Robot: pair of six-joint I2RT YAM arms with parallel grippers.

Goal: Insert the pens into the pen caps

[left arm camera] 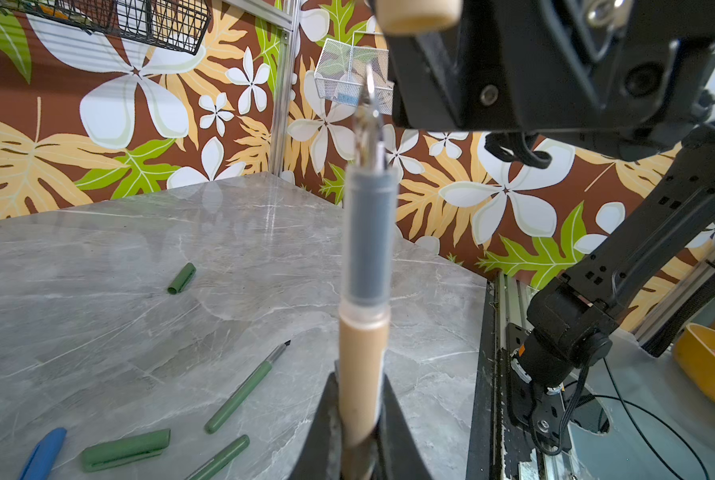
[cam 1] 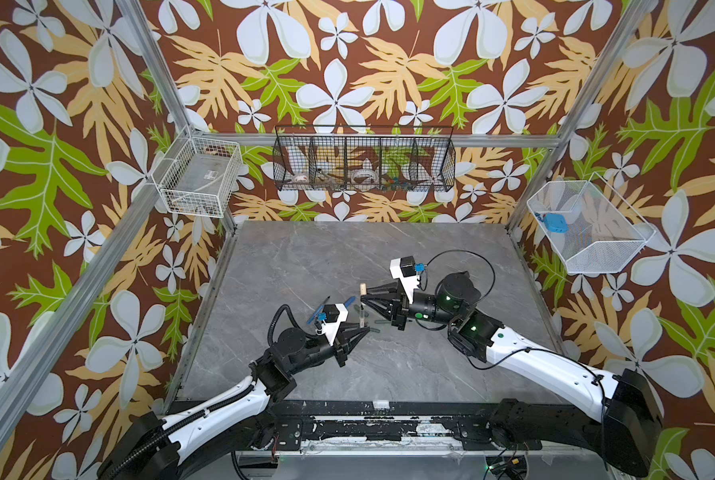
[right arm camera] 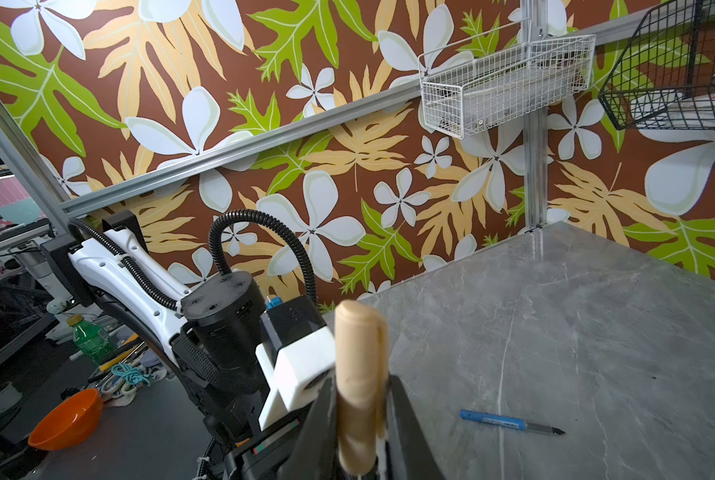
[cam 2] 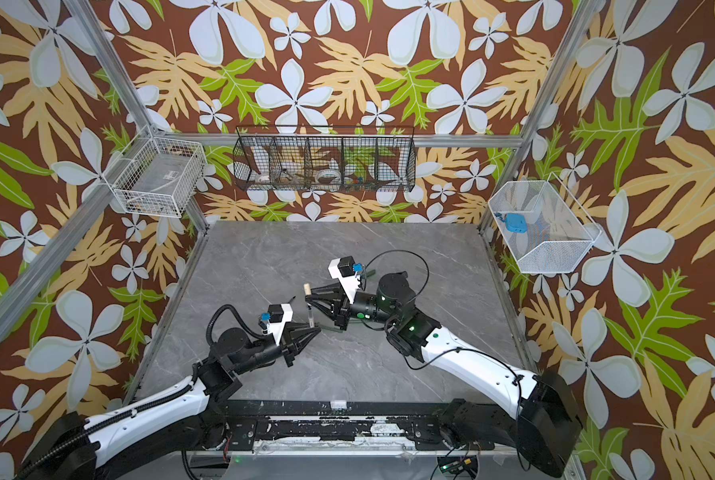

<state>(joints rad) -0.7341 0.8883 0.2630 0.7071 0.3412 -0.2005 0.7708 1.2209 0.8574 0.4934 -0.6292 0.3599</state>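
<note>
Beneath floral walls (cam 1: 347, 62), marbled grey tabletop (cam 1: 306, 257), maybe stone.

There were four thin stick pens (left arm camera: 241, 395), four stubby cylindrical caps (left arm camera: 125, 449) (two green apiece) and three wire baskets (cam 1: 200, 176).

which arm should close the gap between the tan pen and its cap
Probably right. The right gripper holds the cap just past the tip of the pen; the left gripper can simply hold the pen steady.
</note>
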